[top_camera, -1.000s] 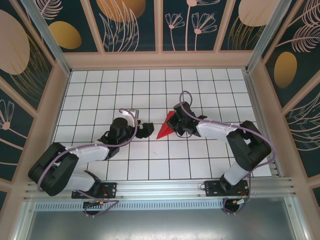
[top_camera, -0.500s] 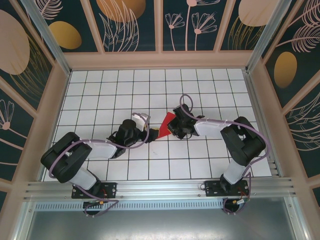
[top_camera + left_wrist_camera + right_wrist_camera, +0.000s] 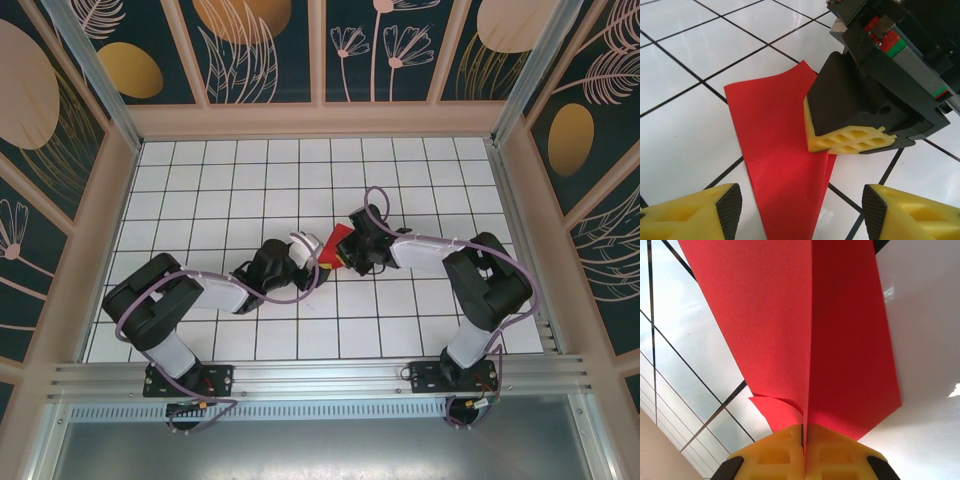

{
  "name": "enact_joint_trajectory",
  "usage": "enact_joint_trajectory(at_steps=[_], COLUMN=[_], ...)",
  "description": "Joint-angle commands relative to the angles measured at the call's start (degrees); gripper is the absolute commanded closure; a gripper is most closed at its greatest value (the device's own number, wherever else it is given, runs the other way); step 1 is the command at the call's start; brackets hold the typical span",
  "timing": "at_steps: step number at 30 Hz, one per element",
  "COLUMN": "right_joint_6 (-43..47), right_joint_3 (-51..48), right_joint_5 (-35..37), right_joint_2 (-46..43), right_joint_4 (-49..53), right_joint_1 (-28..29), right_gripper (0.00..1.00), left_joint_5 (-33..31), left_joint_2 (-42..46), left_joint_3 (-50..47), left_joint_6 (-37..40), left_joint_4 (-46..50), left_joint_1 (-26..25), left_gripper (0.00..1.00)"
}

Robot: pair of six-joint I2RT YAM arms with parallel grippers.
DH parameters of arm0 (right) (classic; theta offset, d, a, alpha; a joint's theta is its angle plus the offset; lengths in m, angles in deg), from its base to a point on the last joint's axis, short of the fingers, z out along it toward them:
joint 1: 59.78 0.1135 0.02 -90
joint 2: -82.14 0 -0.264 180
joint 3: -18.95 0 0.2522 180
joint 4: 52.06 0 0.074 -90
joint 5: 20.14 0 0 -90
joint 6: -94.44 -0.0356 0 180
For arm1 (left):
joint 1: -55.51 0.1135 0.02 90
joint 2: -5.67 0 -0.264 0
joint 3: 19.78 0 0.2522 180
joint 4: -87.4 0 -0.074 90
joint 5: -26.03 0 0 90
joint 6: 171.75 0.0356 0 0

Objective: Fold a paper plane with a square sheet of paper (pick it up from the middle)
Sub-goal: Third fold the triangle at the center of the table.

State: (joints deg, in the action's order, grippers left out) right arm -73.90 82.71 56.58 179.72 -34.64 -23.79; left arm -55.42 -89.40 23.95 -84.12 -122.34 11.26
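The square sheet of paper (image 3: 339, 239) is bright red and folded into a pointed shape with a centre crease, near the middle of the table. My right gripper (image 3: 804, 434) is shut on its crease at the wide end, with a flap spreading to each side of the red paper (image 3: 790, 315). In the left wrist view the red paper (image 3: 772, 145) narrows to a point lying between my left gripper's (image 3: 801, 206) fingers, which stand open on either side without touching it. The right gripper (image 3: 852, 140) pinches the paper's right side there. Seen from above, the left gripper (image 3: 316, 258) meets the right gripper (image 3: 351, 252).
The white tiled table (image 3: 250, 180) with black grid lines spreads round both arms. Patterned walls (image 3: 320, 60) close it in at the back and sides. An aluminium rail (image 3: 320, 378) runs along the near edge by the arm bases.
My left arm has moved a short way right until its fingers straddle the paper's point, and its jaws have narrowed. The right gripper has kept its hold, shifting only slightly.
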Motion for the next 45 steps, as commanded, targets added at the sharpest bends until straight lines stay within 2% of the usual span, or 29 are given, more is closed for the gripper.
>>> enact_joint_trajectory(at_steps=[1,6,11,15,25,28,38,45], right_joint_6=[-0.8,-0.7,-0.3,-0.2,0.0,0.2,0.3,0.7], right_joint_3=[1.4,1.9,2.0,2.0,2.2,2.4,3.0,3.1], right_joint_5=[-1.8,-2.2,-2.5,-2.9,-3.6,-3.4,-3.8,-3.9], right_joint_2=[-0.6,-0.8,-0.7,-0.5,-0.6,-0.6,0.2,0.4], right_joint_4=[0.3,0.3,0.2,-0.1,-0.4,0.1,0.2,0.6], right_joint_1=[-0.4,-0.5,-0.5,-0.5,-0.6,-0.5,-0.5,-0.6], right_gripper=[1.0,1.0,1.0,1.0,1.0,1.0,1.0,0.98], left_joint_5=[-0.4,-1.5,-4.7,-6.1,-5.8,-6.0,-4.1,-4.1], left_joint_2=[-1.8,-5.3,-7.6,-9.1,-11.2,-11.6,-12.1,-11.9], left_joint_3=[1.3,1.9,0.1,0.9,3.2,4.3,5.0,4.6], left_joint_6=[5.3,10.9,16.6,18.3,19.4,18.6,16.3,15.2], left_joint_4=[-2.5,-2.6,-9.8,-11.0,-6.9,-5.8,-4.5,-4.9], left_joint_1=[-0.8,-2.0,-2.4,-2.3,-2.4,-2.4,-2.4,-2.4], left_gripper=[0.35,0.4,0.51,0.55,0.57,0.67,0.66,0.78])
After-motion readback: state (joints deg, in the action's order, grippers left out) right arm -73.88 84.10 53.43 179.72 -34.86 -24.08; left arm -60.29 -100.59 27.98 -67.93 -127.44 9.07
